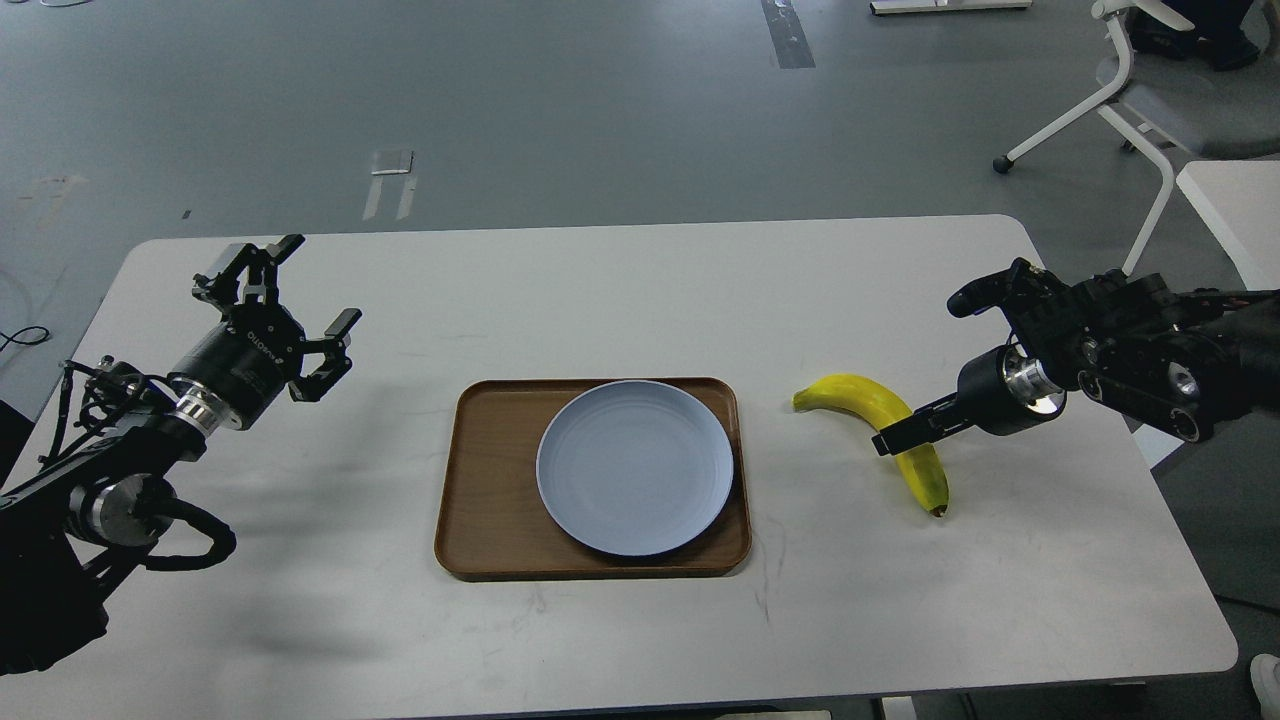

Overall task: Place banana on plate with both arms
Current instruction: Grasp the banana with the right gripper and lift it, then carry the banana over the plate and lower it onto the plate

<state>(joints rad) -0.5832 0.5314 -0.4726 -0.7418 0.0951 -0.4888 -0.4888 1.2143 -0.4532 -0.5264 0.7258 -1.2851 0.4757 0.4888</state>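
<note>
The yellow banana [858,394] lies on the white table, right of the plate, with its greenish stem toward the plate and its dark tip toward me. The pale blue-grey plate [635,467] rests on a brown wooden tray [490,480] and has nothing on it. My right gripper [886,440] comes in from the right and its tip overlaps the banana's middle; it is seen edge-on, so its two fingers cannot be told apart. My left gripper [297,297] is open and empty, held above the table's left side, well away from the tray.
The white table [640,300] extends well to the right of the banana. A white-framed chair [1150,90] and the corner of another white table [1230,200] stand beyond the right edge.
</note>
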